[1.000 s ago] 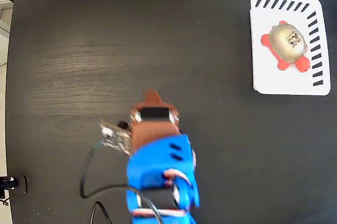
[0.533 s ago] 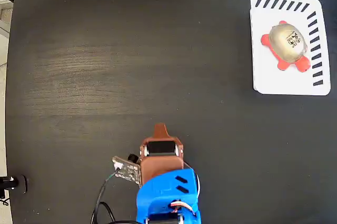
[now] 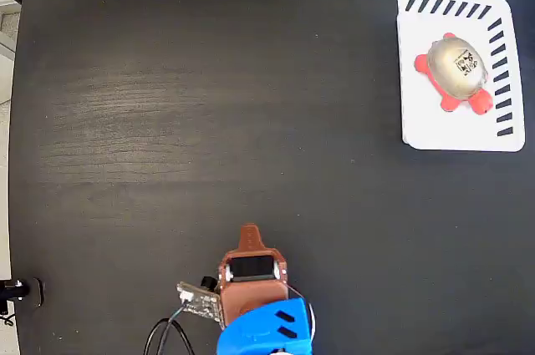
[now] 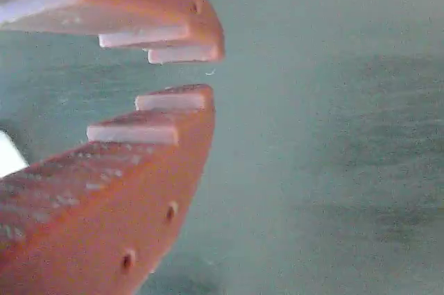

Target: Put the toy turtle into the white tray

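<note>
Nearest you in the fixed view, at the bottom edge just left of centre, your arm's blue body and brown claw (image 3: 250, 234) sit low on the dark counter (image 3: 209, 104), the claw tip pointing up the picture, with a small circuit board (image 3: 199, 300) and black cable (image 3: 163, 337) just to its left. In the wrist view the claw (image 4: 198, 73) is parted only by a narrow gap between the orange fingertips (image 4: 182, 98), and nothing sits between them; only blurred counter lies beyond. From the claw outward you have bare counter on all sides, across the whole middle and to the left edge, where a pale strip of floor shows. Far off at the upper right, close to the counter's right edge, lies the white tray (image 3: 418, 104) with dark slots along its top and right sides. The toy turtle (image 3: 456, 71) rests inside it, toward the upper middle, well apart from the claw.
</note>
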Tool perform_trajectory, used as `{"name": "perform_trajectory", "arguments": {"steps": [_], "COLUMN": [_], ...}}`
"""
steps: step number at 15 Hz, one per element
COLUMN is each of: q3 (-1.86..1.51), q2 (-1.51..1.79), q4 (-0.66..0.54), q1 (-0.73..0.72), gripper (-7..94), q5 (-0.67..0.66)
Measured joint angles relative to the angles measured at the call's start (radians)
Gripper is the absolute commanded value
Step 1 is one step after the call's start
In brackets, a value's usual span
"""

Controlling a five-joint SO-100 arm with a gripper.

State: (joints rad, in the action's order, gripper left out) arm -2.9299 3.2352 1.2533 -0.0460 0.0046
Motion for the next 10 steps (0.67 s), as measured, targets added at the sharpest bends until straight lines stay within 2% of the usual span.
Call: {"name": "perform_trajectory", "arguments": {"steps": [10], "q3": [0.000], "q2": [0.008], "q4": [0.003], "q1": [0.012], "gripper": [0], "q5": [0.000]}}
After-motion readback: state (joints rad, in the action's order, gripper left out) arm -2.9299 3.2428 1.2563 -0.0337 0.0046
